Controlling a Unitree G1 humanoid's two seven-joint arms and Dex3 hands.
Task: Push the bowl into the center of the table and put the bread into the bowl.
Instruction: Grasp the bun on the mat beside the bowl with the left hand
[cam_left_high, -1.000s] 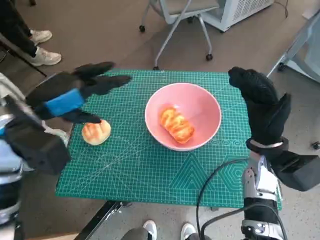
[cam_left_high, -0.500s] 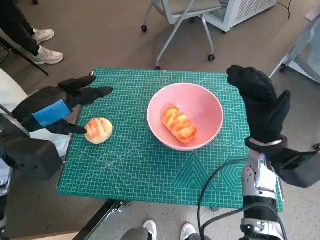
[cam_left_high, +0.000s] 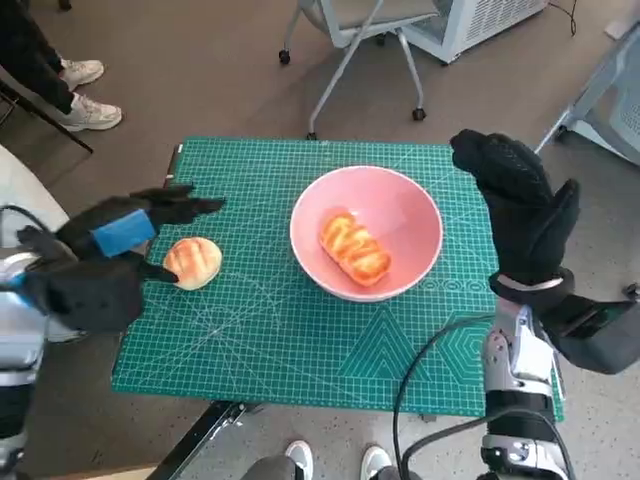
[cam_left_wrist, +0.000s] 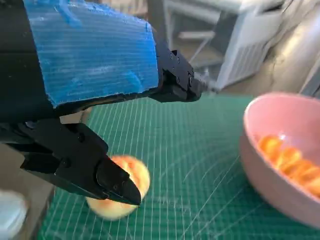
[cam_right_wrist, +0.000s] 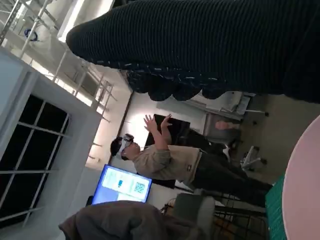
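Beside left hand, round bread

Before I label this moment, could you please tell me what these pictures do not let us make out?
- Contact between the left robot hand and the round bread roll: head view too coarse; in the left wrist view a fingertip overlaps it.
- Right robot hand fingers: right wrist view shows only the glove.
- Pink bowl: cut off by the left wrist picture's edge.
- Bread in the bowl: blurred there.
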